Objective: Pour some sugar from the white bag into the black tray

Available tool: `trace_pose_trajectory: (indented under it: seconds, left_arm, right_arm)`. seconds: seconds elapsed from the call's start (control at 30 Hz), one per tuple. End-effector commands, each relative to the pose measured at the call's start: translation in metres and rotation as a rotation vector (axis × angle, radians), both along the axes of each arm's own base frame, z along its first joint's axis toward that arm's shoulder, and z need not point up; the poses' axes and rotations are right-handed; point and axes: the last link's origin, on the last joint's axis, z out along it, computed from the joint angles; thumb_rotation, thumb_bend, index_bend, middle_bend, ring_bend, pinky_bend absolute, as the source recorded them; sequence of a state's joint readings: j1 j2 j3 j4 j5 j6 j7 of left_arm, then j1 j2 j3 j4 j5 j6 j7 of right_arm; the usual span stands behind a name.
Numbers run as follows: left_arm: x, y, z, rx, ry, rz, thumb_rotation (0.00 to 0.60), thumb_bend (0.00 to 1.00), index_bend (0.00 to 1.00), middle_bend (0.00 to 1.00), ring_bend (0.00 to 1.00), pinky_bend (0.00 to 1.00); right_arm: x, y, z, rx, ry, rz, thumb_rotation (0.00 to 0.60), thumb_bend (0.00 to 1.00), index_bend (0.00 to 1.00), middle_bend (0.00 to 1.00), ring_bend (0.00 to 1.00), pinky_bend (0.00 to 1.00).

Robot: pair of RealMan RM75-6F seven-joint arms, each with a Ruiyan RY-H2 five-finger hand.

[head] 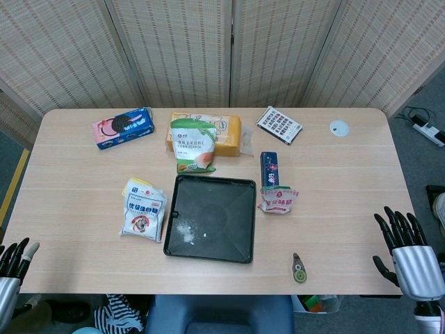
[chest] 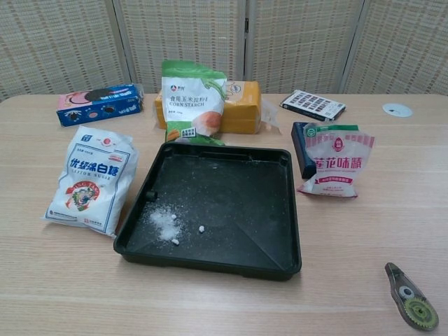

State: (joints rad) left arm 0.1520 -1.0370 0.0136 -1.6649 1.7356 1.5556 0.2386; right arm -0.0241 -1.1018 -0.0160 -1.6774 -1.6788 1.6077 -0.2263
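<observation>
Hands, left [head: 8, 273] & right [head: 410, 256], fingers apart, head view only; chest shows neither.

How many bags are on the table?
3. The white sugar bag lies left of the black tray, the green corn starch bag stands behind it, and a pink-and-white bag lies to its right. None seem hidden.

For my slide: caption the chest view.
White sugar bag lying left of the black tray, a small sugar pile inside.
</observation>
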Motion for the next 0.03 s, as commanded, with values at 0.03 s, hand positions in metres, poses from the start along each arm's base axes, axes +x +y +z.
trace_pose_trajectory:
  seconds: [0.03]
  left_arm:
    - [0.0015,0.0,-0.0029,-0.016,-0.007,-0.011,0.6,0.16,0.0,0.0,0.0,0.0]
  right_arm:
    - [0.0019,0.002,-0.0021,0.013,-0.001,0.011,0.6,0.3,0.0,0.0,0.0,0.0]
